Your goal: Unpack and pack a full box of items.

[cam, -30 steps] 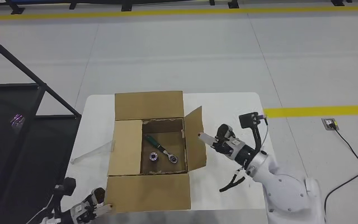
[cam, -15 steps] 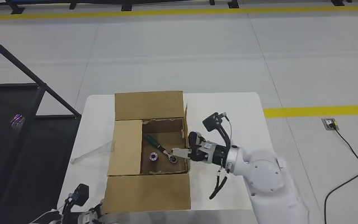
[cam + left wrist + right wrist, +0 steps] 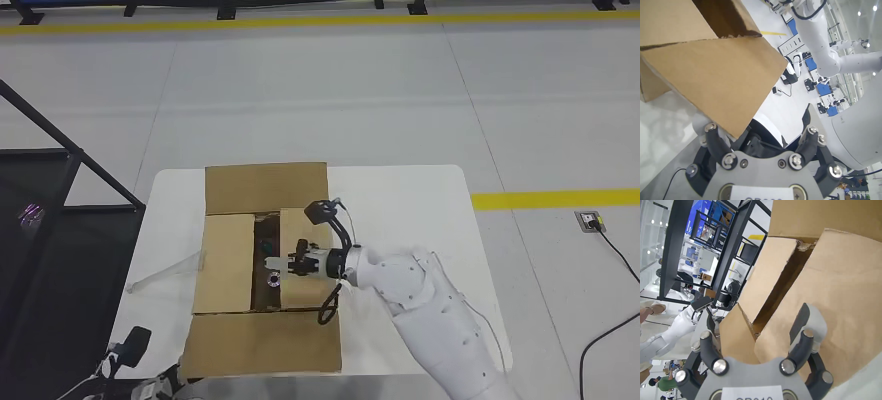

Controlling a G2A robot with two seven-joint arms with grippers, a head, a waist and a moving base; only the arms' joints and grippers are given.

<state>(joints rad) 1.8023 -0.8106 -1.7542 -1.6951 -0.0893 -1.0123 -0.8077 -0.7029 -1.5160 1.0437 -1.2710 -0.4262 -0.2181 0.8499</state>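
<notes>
The brown cardboard box [image 3: 266, 188] sits with its side flaps folded in on the white rectangular table [image 3: 420, 200], above pale grey flooring striped with yellow floor tape [image 3: 555, 199]. The right gripper [image 3: 757, 323], spread wide, rests against a side flap; the left gripper [image 3: 762, 117] gapes, released, by the near flap's corner

Plain brown cardboard box [image 3: 266, 188], white table [image 3: 410, 205], grey floor [image 3: 300, 90], yellow floor stripe [image 3: 555, 199].

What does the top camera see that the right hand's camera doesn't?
Top view adds a round part lying inside the box, and the right arm stretched over it. Right wrist view adds a close look at the right gripper: fingers spread, one on the folded flap. Both show the brown box and that flap.
</notes>
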